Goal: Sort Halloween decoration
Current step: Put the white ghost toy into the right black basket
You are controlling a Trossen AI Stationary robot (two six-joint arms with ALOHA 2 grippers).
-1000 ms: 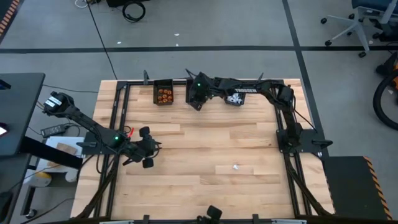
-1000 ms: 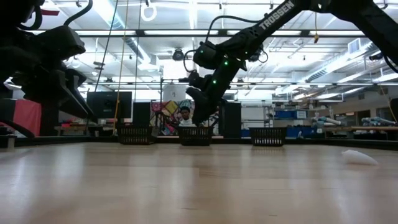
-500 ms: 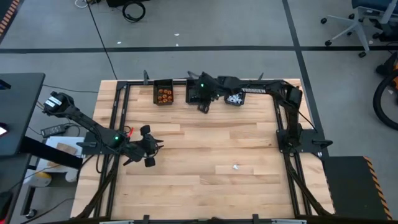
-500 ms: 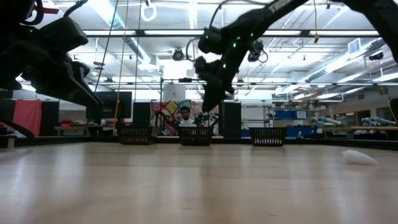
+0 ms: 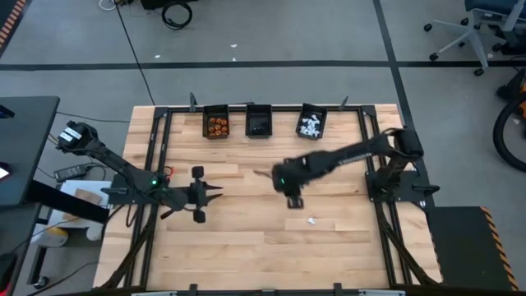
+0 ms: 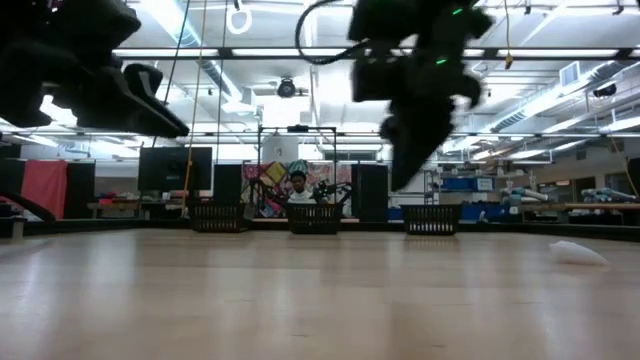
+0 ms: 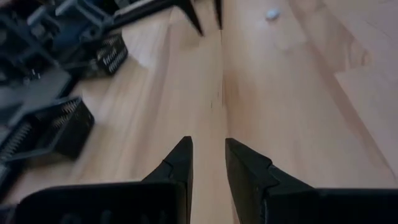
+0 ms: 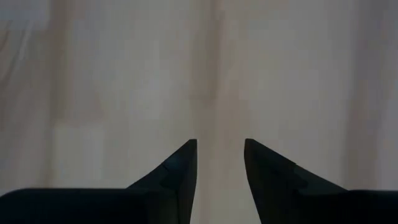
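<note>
Right gripper point(image 5: 289, 200) moved from far bins point(image 5: 258, 121) to mid-table, jaws apart, empty. One white trinket point(image 5: 311, 219) left; left gripper point(image 5: 215, 191) slightly open, empty.

No lettering, label, brand, number or sign can be read anywhere in these views of the table and room.

White trinket point(image 5: 311, 219) on table too small to identify; bin point(image 5: 217, 126) contents read only as orange, dark or white specks; right arm point(image 6: 420, 75) blurred in low view
</note>
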